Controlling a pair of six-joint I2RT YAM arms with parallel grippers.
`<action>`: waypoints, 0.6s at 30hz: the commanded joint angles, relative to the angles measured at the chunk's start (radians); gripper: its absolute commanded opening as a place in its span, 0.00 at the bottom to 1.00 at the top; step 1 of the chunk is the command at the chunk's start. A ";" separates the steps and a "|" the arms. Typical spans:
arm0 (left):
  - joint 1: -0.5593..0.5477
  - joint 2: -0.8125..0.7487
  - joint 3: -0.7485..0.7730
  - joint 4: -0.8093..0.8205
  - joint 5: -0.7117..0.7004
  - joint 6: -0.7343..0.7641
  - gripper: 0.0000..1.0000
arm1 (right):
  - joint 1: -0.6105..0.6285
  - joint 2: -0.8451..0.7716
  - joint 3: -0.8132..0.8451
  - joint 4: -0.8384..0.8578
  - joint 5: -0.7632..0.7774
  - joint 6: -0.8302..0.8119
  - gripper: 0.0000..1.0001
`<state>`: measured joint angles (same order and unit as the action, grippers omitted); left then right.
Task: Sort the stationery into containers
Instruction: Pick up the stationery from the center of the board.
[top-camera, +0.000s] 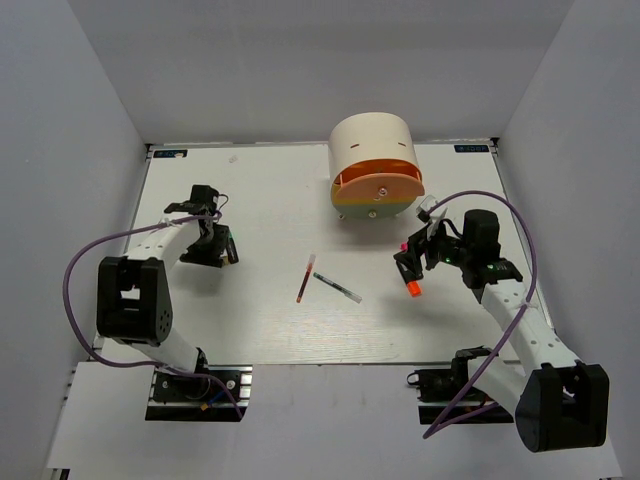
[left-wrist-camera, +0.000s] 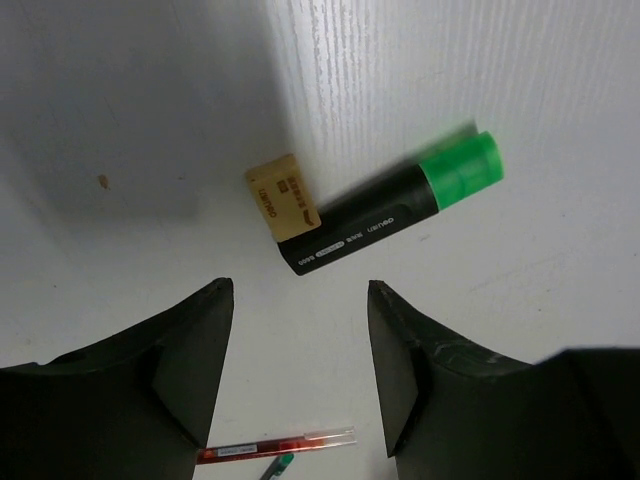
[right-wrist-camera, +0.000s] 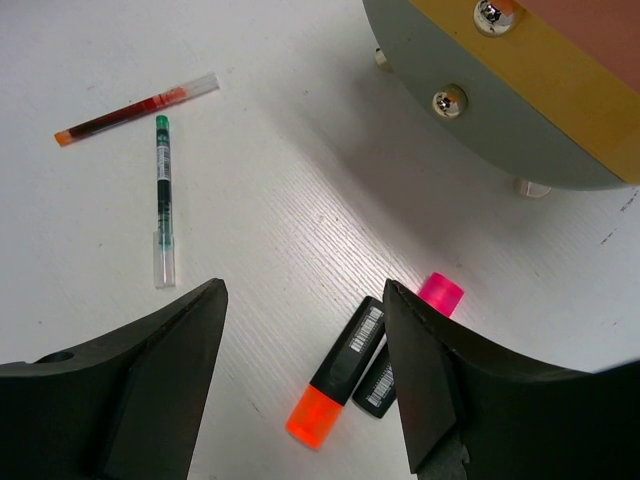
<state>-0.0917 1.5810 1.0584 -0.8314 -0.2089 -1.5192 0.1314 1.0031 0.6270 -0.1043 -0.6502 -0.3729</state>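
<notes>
While spread wide, left gripper (left-wrist-camera: 300, 288) and right gripper (right-wrist-camera: 305, 292) hold nothing.
Ahead of left: tan eraser (left-wrist-camera: 283, 196) touching green-capped highlighter (left-wrist-camera: 395, 213). Below right: orange-capped highlighter (right-wrist-camera: 335, 385) beside pink-capped highlighter (right-wrist-camera: 438, 297) on grained table (right-wrist-camera: 280, 200); curved drawers (right-wrist-camera: 540, 90) beyond.

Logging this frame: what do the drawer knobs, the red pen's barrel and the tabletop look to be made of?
Drawer knobs: polished metal or chromed plastic, judging by mirror-like glints. Red pen: clear glossy plastic barrel, red ink visible through it. Table: matte white board with fine pressed wood grain, probably laminate, though uncertain.
</notes>
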 joint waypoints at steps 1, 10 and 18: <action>0.009 -0.009 -0.009 -0.009 0.000 0.007 0.67 | -0.001 0.006 0.010 0.035 0.003 0.009 0.69; 0.027 0.077 0.002 -0.026 0.000 0.007 0.67 | -0.001 0.005 0.007 0.038 0.009 0.022 0.69; 0.037 0.155 0.045 -0.017 -0.009 0.007 0.67 | -0.001 0.003 0.003 0.038 0.009 0.025 0.69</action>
<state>-0.0608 1.7302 1.0786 -0.8398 -0.2001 -1.5158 0.1314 1.0100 0.6270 -0.1020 -0.6487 -0.3569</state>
